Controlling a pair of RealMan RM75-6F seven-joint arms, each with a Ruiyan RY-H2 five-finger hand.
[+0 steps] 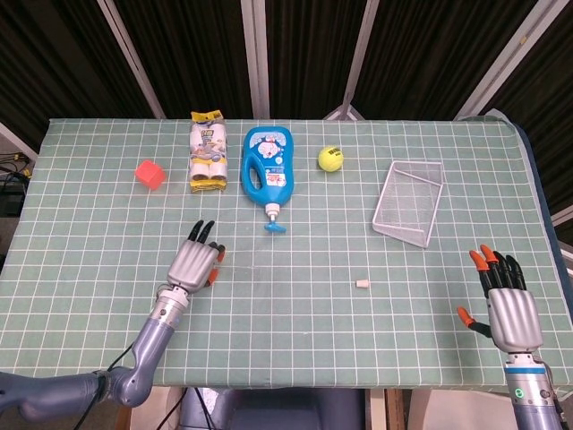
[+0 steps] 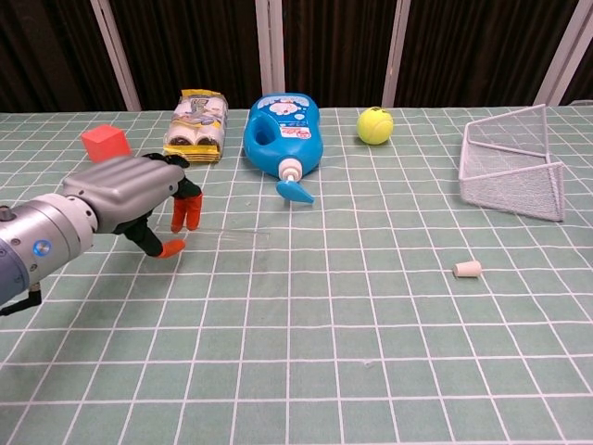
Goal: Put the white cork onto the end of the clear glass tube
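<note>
The left hand (image 2: 130, 206) hovers palm-down near the blue bottle (image 1: 269, 166), its fingers (image 2: 185, 211) curled, pinching the clear glass tube (image 2: 236, 236). The right hand (image 1: 510, 305) hovers flat, well away from the bottle, fingers spread and holding nothing.

**Table and contents**

Table (image 1: 89, 179) covered in a green, white-gridded mat. Along the far side, left to right: red cube (image 1: 149, 174), yellow snack pack (image 1: 207, 152), blue bottle (image 1: 269, 172) lying flat, tennis ball (image 1: 330, 159), white wire basket (image 1: 410, 202). White cork (image 1: 362, 285) lay alone nearer the front. Clear glass tube (image 2: 243, 237) faintly visible near centre-left.
</note>
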